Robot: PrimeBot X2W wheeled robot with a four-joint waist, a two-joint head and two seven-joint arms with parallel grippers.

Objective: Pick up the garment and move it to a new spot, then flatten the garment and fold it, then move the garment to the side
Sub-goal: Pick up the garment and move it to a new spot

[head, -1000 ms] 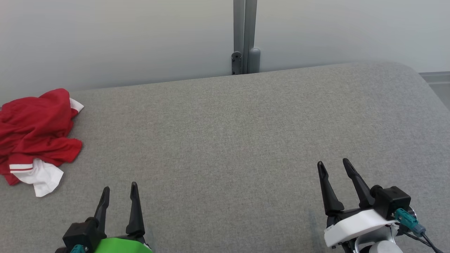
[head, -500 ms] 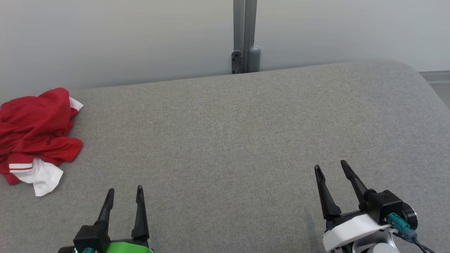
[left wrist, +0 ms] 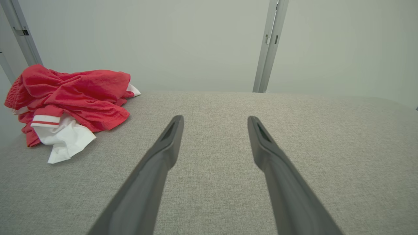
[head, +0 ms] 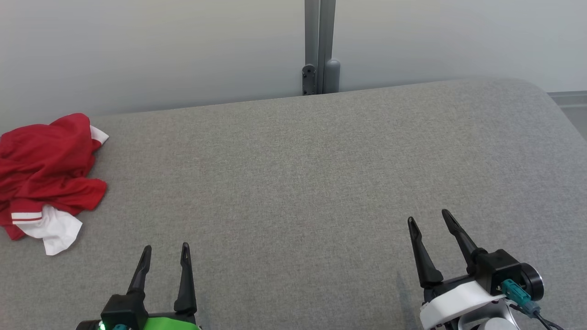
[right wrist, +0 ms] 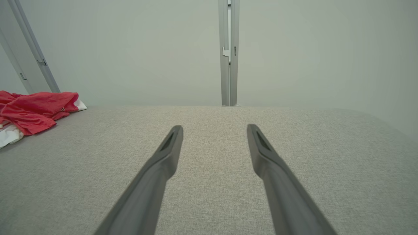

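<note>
You'll find the garment at the far left of the head view, mid-height. It lies on the worktop in a crumpled heap that runs off the frame's left edge. It's thin red fabric w/ soft folds. A white panel pokes out at its lower end, next to a white band w/ a thin red stripe, and a small white tip shows at its upper right. In the left wrist view the garment sits upper left, w/ a gathered, elastic-looking edge at its far left.

Your left pincer is at the lower left of the head view, to the garment's lower right and well apart from it. Its long, dark, tapered fingers are spread and holding nothing, and a green cover sits at its base. In its own view the left pincer has just grey weave btw the fingers.

The worktop is grey woven cloth w/ a fine heathered texture and a rounded corner at upper right. Behind it is a plain pale wall, w/ a grey metal upright at top centre.

Your right pincer is at lower right, also spread wide and empty, w/ a white cover and a teal connector at the wrist. In the right wrist view the right pincer points up the worktop, and the garment lies at the left edge, mid-height.
</note>
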